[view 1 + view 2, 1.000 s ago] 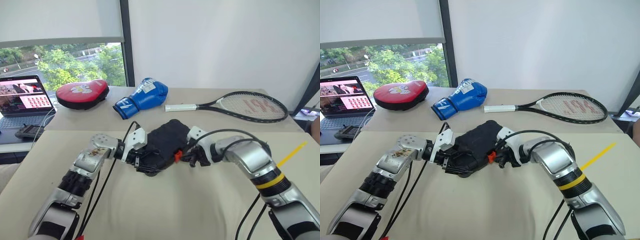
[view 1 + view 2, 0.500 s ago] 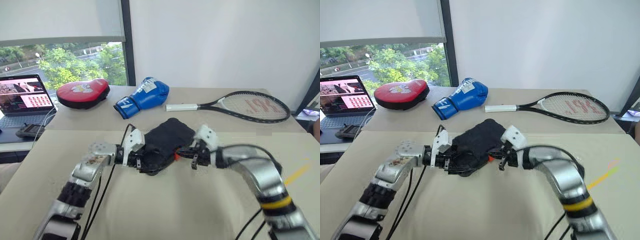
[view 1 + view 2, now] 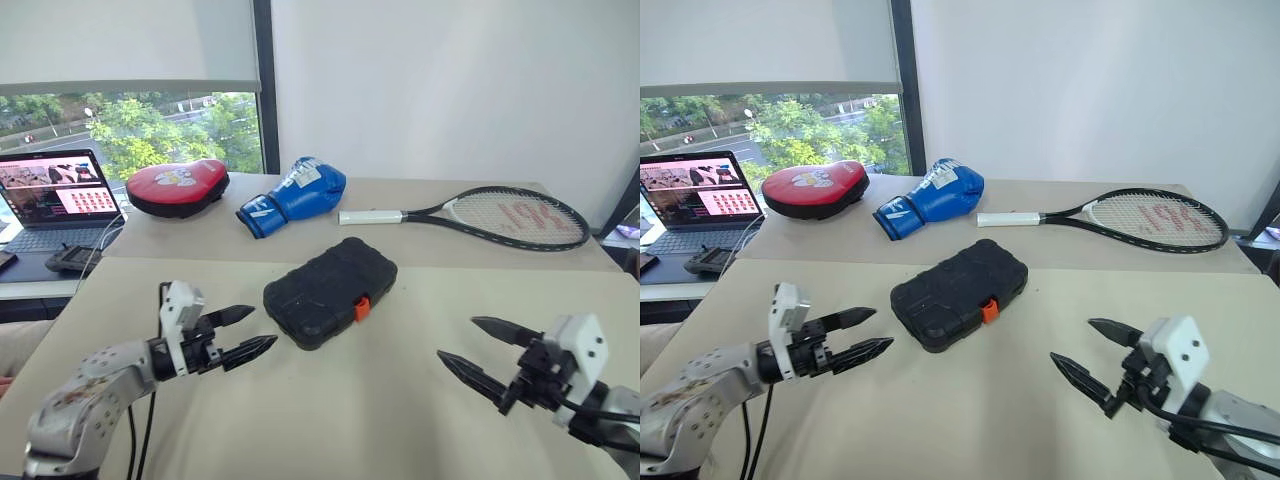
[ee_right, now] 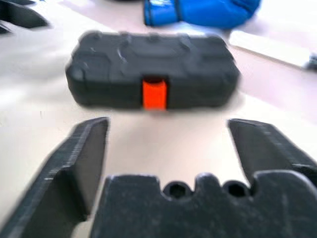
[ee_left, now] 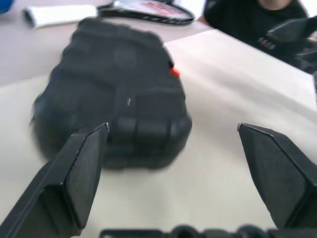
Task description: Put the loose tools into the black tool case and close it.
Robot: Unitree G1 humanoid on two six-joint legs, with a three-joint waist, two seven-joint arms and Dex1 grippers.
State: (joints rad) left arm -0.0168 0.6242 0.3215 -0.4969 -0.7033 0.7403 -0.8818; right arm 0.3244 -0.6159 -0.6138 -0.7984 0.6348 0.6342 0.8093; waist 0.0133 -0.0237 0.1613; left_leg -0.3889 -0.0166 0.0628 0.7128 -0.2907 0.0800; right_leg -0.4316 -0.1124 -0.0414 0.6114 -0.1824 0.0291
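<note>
While both arms sit low at the near edge of the pale surface (image 3: 330, 420), the left pincer (image 3: 245, 335) has its two black fingers spread apart with nothing between them, its tips pointing toward the middle of the surface. The right pincer (image 3: 478, 345) on the other side is likewise spread wide and empty, its tips aimed inward. Neither touches anything.

Between them and a little farther off lies the black tool case (image 3: 330, 290), closed, its textured shell lying flat and turned at an angle, with the small orange latch (image 3: 362, 309) on the long side facing the right pincer. In the right wrist view the latch (image 4: 154, 94) sits in the middle of the case's front edge, lying flat against it, and the case is well clear of the fingertips (image 4: 94, 134). The left wrist view looks at one short end of the case (image 5: 119, 84), again apart from the fingers.

Farther back, on a second, darker surface (image 3: 450, 245), a red punching pad (image 3: 178, 186) lies at the left, a blue boxing glove (image 3: 295, 195) beside it, and a tennis racket (image 3: 480, 213) at the right with its white grip toward the glove. At the far left an open laptop (image 3: 50, 198) stands by the window (image 3: 140, 130).
</note>
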